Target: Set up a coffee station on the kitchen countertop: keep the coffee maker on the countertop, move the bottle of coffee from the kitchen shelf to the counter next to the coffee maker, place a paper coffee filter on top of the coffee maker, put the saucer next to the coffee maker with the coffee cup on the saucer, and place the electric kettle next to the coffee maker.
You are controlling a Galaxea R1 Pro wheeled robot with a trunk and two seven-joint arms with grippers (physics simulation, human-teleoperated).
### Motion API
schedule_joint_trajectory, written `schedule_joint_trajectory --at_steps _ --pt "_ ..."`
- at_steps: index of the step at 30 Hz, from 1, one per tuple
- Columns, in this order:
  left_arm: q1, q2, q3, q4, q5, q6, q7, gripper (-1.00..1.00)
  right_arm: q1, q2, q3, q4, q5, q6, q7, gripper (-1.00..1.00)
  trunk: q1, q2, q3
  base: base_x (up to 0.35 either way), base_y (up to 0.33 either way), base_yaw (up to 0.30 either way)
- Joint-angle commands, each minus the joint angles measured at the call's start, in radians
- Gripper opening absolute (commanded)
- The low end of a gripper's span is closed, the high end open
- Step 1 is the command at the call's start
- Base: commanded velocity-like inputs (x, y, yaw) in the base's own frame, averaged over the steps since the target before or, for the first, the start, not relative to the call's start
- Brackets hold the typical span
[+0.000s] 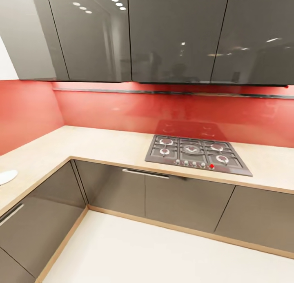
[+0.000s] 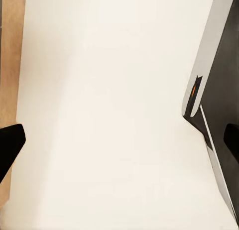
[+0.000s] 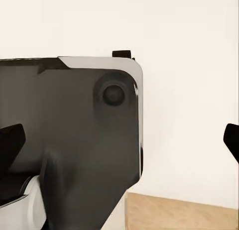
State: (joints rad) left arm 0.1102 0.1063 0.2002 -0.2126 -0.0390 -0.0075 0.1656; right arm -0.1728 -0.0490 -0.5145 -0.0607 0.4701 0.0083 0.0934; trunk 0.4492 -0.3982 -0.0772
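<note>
The head view shows an L-shaped bench of pale wood grain over glossy grey cabinet fronts, with a gas hob set into it, a red splashback behind, dark wall cabinets above and a pale floor below. At the far left edge, on the bench, lies part of a flat white round thing, probably the saucer. As ceramic it would likely be light, stiff, slippery and breakable, best pinched at the rim. Both wrist views look down over the floor and the robot's base. The left gripper and right gripper have their fingers spread wide, grasping nothing.
</note>
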Motion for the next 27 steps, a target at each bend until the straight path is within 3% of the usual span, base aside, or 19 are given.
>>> schedule_joint_trajectory --at_steps 1,27 --pt "0.001 0.000 0.004 -0.002 -0.004 -0.001 0.002 1.00 0.000 0.000 -0.009 -0.001 0.008 0.001 0.005 1.00 0.001 -0.002 -0.002 0.147 -0.273 0.257" --pt "-0.001 0.000 0.004 -0.005 -0.001 -0.002 0.002 1.00 0.000 0.000 -0.009 -0.001 0.008 0.001 0.005 1.00 0.001 -0.002 -0.002 0.158 -0.275 0.275"
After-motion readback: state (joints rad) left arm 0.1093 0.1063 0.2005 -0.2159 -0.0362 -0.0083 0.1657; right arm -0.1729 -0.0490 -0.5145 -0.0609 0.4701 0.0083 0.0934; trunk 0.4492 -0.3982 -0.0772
